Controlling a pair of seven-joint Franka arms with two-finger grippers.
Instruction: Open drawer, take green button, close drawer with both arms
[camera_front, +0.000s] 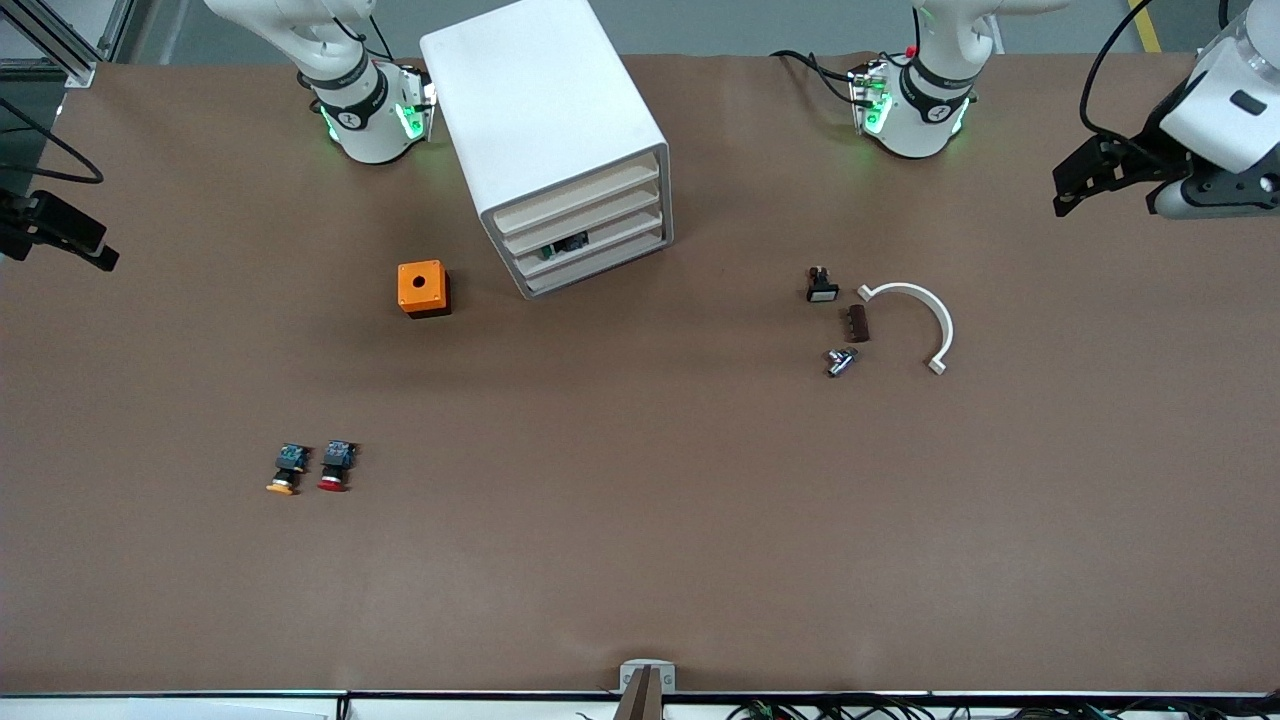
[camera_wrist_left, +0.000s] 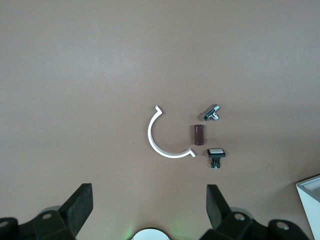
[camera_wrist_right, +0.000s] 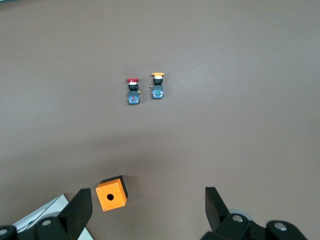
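Observation:
The white drawer cabinet (camera_front: 545, 130) stands between the arm bases, all its drawers pushed in. A small dark and green thing (camera_front: 566, 244) shows through a gap at its drawer fronts; I cannot tell whether it is the green button. My left gripper (camera_front: 1064, 192) hangs open and empty over the left arm's end of the table; its wrist view shows the fingers (camera_wrist_left: 81, 206) wide apart. My right gripper (camera_front: 98, 252) hangs open and empty over the right arm's end; its fingers (camera_wrist_right: 79, 212) are wide apart above the orange box (camera_wrist_right: 112, 193).
The orange box (camera_front: 424, 288) with a round hole sits beside the cabinet. Yellow-capped (camera_front: 286, 470) and red-capped (camera_front: 336, 466) buttons lie nearer the camera. Toward the left arm's end lie a white half ring (camera_front: 925, 318), brown block (camera_front: 858, 323), metal fitting (camera_front: 840, 361) and white-capped switch (camera_front: 821, 285).

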